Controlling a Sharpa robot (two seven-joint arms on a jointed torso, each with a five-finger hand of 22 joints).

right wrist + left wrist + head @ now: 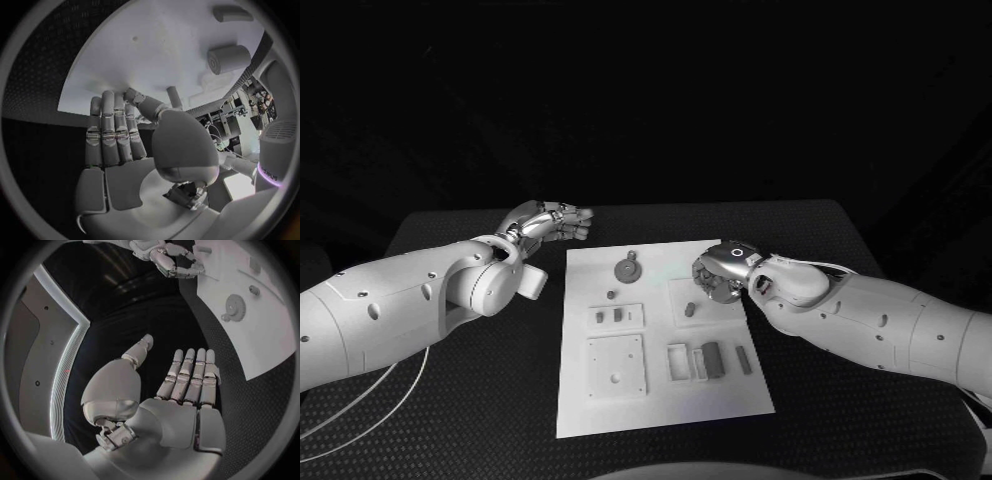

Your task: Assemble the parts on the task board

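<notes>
The white task board [664, 400] lies in the middle of the black table. On it are a round toothed part with a tab [627, 268], a small plate with two pegs [617, 316], a square plate [616, 365] and a row of upright pieces [698, 359]. My right hand [723, 272] is low over the board's far right side. Its fingers [112, 127] are curled and side by side, tips at the board, nothing between them. A short peg [174, 95] stands next to its thumb. My left hand [548, 222] hovers off the board's far left corner, its palm [178, 415] bare and fingers straight.
A cylinder [228, 59] lies on the board nearer to me than my right hand. Thin cables [358, 400] run along the table under my left arm. Bare black table [473, 400] lies on both sides of the board.
</notes>
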